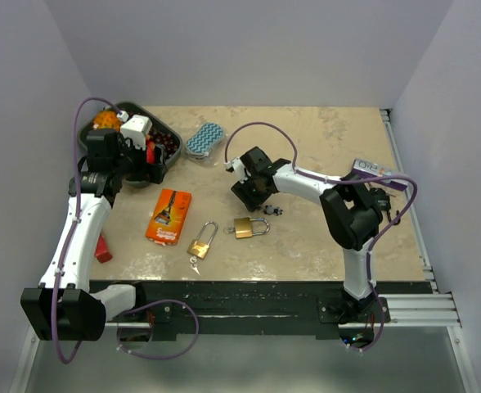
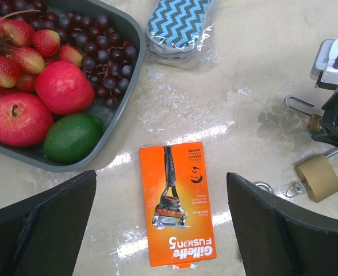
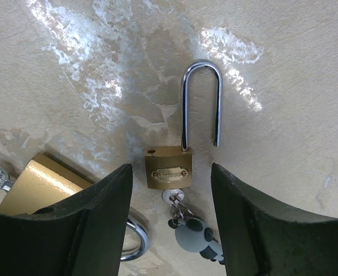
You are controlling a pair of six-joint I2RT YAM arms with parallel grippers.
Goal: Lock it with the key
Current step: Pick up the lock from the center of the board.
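Observation:
A small brass padlock [image 3: 168,168] lies on the table with its shackle [image 3: 200,103] open. A key [image 3: 173,197] sits in its keyhole, with a grey key fob [image 3: 191,237] on the ring. My right gripper [image 3: 170,172] is open just above it, one finger on each side of the lock body, not touching. In the top view the right gripper [image 1: 250,192] hides this lock; only the fob [image 1: 273,210] shows. My left gripper [image 2: 160,178] is open and empty above an orange razor box [image 2: 175,204], near the fruit tray [image 1: 173,155].
Two larger brass padlocks lie nearby, one [image 1: 249,227] just in front of the right gripper and one [image 1: 201,241] with a key [image 1: 194,264] to its left. A grey tray [image 2: 114,129] of fruit, a blue zigzag sponge [image 1: 204,138] and a red object [image 1: 103,248] sit left.

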